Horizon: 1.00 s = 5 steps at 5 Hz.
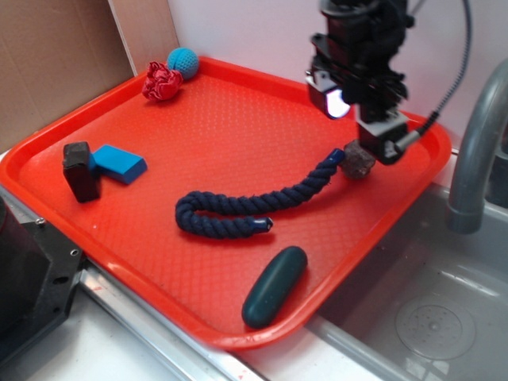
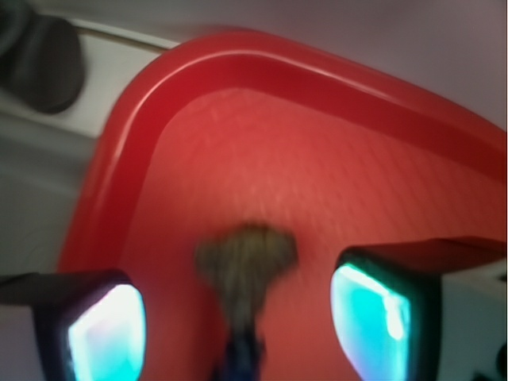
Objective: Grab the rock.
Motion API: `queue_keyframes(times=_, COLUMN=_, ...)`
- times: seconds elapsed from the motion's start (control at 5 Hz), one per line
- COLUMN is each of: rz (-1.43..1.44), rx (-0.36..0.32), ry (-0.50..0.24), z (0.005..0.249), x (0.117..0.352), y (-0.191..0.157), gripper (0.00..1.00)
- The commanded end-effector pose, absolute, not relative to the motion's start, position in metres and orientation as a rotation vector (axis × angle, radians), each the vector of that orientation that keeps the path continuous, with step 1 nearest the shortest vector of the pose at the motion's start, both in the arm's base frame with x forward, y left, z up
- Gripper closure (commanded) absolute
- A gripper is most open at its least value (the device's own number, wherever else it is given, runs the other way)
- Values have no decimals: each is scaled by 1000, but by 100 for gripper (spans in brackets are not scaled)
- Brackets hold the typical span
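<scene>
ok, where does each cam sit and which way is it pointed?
Exterior: off the tray's near-left side, raised, looking down and across the orange-red plastic tray toward the wall; shows the black arm and gripper over the small brownish-grey lumpy rock, which sits at the end of the dark blue twisted rope.
Wrist: mounted on the gripper, looking down past its fingers; blurred.
Shared: rock, rope end, tray. The gripper is open, rock between the fingers.
</scene>
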State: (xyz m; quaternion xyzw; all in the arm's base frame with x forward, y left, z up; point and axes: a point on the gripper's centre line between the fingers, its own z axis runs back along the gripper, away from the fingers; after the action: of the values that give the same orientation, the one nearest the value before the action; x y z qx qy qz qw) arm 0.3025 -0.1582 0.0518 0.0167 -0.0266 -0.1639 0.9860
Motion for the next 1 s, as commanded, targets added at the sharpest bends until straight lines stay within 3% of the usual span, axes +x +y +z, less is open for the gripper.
queue_keyframes(times=0.0, rz=-261, rx=37, ry=-31, z=44, x=315, y=-160, gripper=0)
queue_keyframes(times=0.2, rz=-274, rx=33, ry=7, z=43, x=313, y=-161, gripper=5)
queue_keyframes(times=0.4, rz=-269, rx=39, ry=42, z=43, x=303, y=-153, gripper=100)
queue_keyframes(times=0.8, rz=-251, rx=43, ry=14, z=72, x=270, y=-138, gripper=100)
